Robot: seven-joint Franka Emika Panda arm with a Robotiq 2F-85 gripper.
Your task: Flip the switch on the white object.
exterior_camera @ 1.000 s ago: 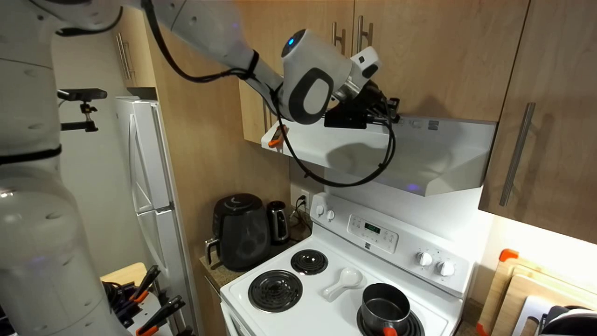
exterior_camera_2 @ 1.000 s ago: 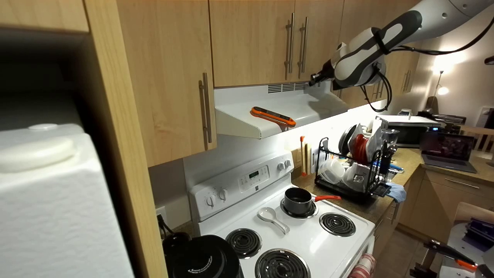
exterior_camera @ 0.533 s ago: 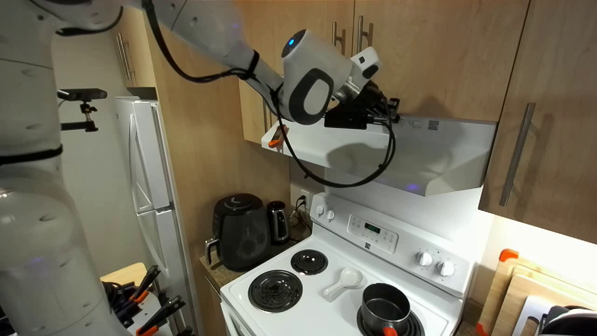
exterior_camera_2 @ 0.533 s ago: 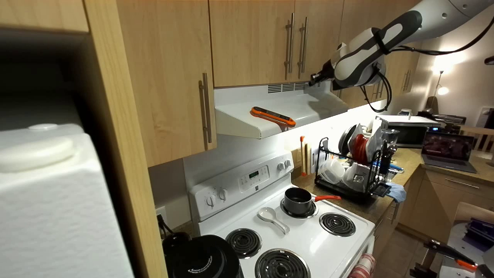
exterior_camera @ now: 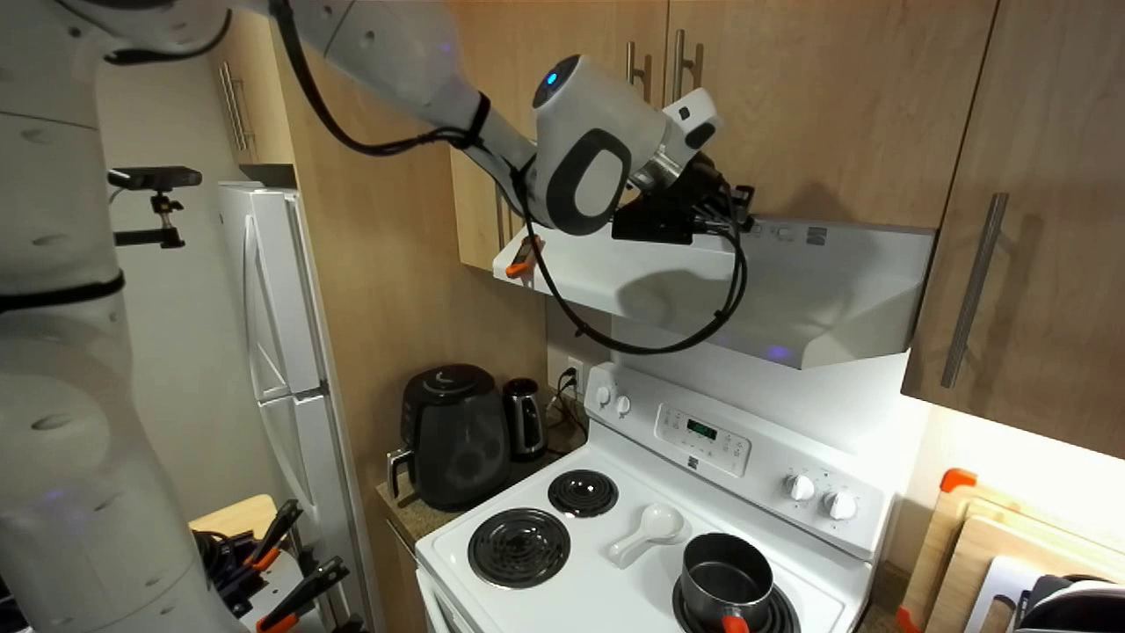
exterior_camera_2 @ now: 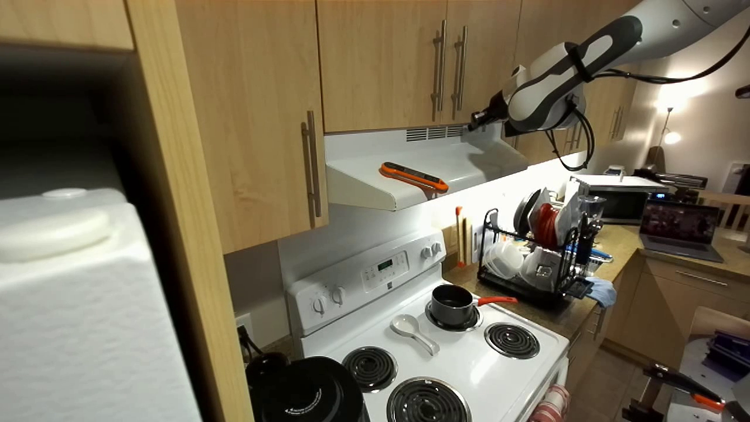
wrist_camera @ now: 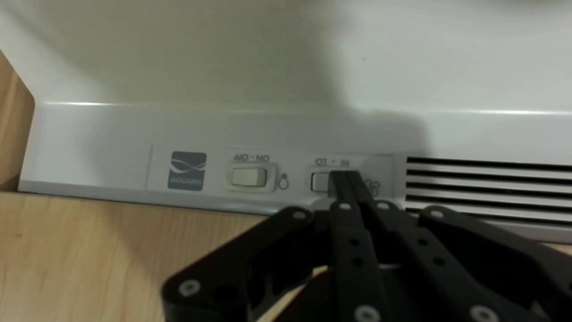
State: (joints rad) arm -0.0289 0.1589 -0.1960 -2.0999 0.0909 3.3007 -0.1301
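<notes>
The fan switch (wrist_camera: 320, 182) is set near the upper edge of the hood (exterior_camera_2: 433, 153), long axis parallel to that edge, and with its end nearer the vent (wrist_camera: 489, 186) the clenched, empty gripper (wrist_camera: 345, 174) is aligned, though whether contact is made cannot be told.

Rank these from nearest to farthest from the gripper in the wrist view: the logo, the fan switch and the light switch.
1. Fan switch: right at the tip of the closed gripper, which partly hides it.
2. Light switch: off to the left in that view, fully visible.
3. Logo: farther left, past both switches.
</notes>
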